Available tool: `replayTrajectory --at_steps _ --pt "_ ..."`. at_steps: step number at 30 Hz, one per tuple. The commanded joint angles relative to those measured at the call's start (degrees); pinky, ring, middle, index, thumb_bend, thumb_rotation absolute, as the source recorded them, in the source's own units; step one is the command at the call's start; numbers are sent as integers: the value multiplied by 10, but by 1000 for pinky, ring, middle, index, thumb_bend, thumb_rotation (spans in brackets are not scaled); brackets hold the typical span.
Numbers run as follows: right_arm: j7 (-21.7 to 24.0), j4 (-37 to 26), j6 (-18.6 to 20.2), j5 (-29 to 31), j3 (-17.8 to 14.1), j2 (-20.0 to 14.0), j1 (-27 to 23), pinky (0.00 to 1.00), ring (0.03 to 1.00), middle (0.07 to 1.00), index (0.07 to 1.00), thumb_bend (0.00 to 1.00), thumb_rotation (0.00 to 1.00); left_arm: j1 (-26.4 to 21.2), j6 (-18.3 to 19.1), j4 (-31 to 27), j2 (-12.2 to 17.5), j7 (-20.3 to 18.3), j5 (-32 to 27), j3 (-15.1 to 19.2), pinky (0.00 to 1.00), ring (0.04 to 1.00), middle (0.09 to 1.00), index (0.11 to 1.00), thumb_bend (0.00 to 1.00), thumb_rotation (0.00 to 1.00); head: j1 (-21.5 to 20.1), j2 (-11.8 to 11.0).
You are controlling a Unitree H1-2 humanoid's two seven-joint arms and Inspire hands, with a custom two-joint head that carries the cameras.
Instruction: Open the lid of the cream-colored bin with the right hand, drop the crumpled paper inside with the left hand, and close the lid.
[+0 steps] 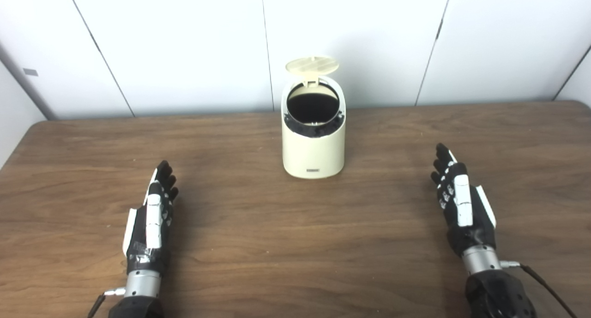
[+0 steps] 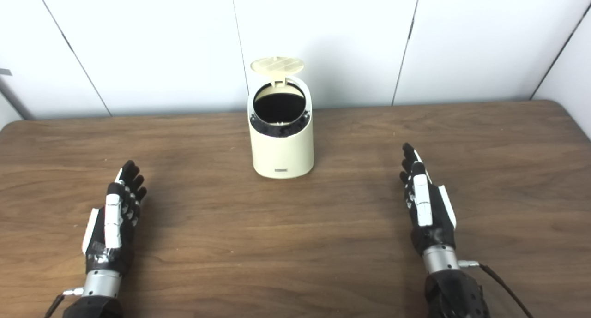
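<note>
The cream-colored bin [image 1: 314, 147] stands upright at the middle back of the wooden table [image 1: 295, 244]. Its round lid [image 1: 312, 65] is raised open behind the dark opening [image 1: 313, 108]. I cannot see into the dark inside. No crumpled paper shows anywhere in either view. My left hand [image 1: 151, 216] rests low over the table at the front left, fingers stretched out, holding nothing. My right hand [image 1: 459, 200] rests at the front right, fingers stretched out, holding nothing. Both hands are well apart from the bin.
White wall panels [image 1: 184, 45] stand just behind the table's back edge. A thin cable [image 1: 545, 285] runs from my right wrist toward the bottom right corner.
</note>
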Motion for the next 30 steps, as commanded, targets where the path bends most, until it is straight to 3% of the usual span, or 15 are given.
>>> replayTrajectory --at_steps 1,12,20,30 --pt "-2 -22 -8 -1 0 -1 -7 1000 1000 996 949 557 1000 12 -21 2 7 -5 1 -1 1000 1000 1000 1000 505 1000 2 -3" --pt "18 -26 -5 10 4 -15 -11 1000 1000 994 958 539 998 28 -21 -14 -8 10 20 -7 1000 1000 1000 1000 500 1000 13 -34" --pt "20 -26 13 -2 13 -27 -54 1000 997 974 928 599 957 27 -31 -2 -15 15 33 -12 1000 1000 1000 1000 465 1000 21 -72" --pt "20 17 7 -25 22 -38 -118 1000 990 966 912 636 868 24 -29 11 -20 18 36 -13 1000 1000 1000 1000 420 1000 28 -96"
